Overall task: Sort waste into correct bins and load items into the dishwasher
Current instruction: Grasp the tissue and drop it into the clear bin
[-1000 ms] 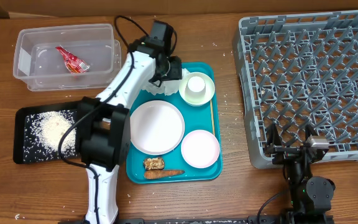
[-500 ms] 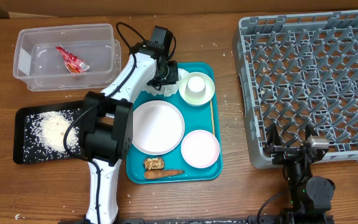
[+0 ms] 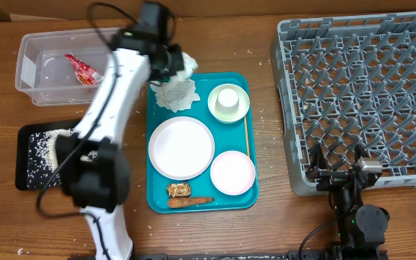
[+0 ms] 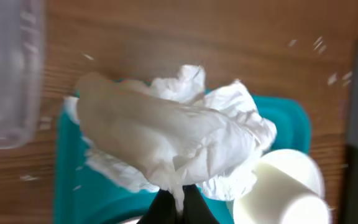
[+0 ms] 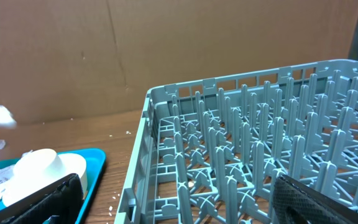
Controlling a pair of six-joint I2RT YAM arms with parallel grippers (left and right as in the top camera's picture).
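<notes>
My left gripper (image 3: pixel 177 66) is shut on a crumpled white napkin (image 4: pixel 160 134), held above the far left corner of the teal tray (image 3: pixel 157 198). A second napkin (image 3: pixel 176 94) lies on that corner below it. The clear tub (image 3: pixel 45 90) to the left holds a red wrapper (image 3: pixel 84 68). The black tray (image 3: pixel 31 180) carries rice (image 3: pixel 62 150). On the teal tray are a large plate (image 3: pixel 183 146), a bowl (image 3: pixel 232 172), a cup (image 3: pixel 228 99) standing in another bowl, a brown lump (image 3: pixel 178 189) and a carrot piece (image 3: pixel 190 201). My right gripper (image 3: pixel 339 171) stands open at the dish rack's (image 3: pixel 360 94) near edge, nothing between its fingers.
A thin wooden stick (image 3: pixel 247 134) lies along the teal tray's right side. Loose rice grains are scattered on the wooden table around the tray. A brown cardboard wall (image 5: pixel 166 50) stands behind the table.
The left gripper closed on the napkin at the tray's far corner, lifted it and swung up and left toward the clear tub. The right arm has not moved.
</notes>
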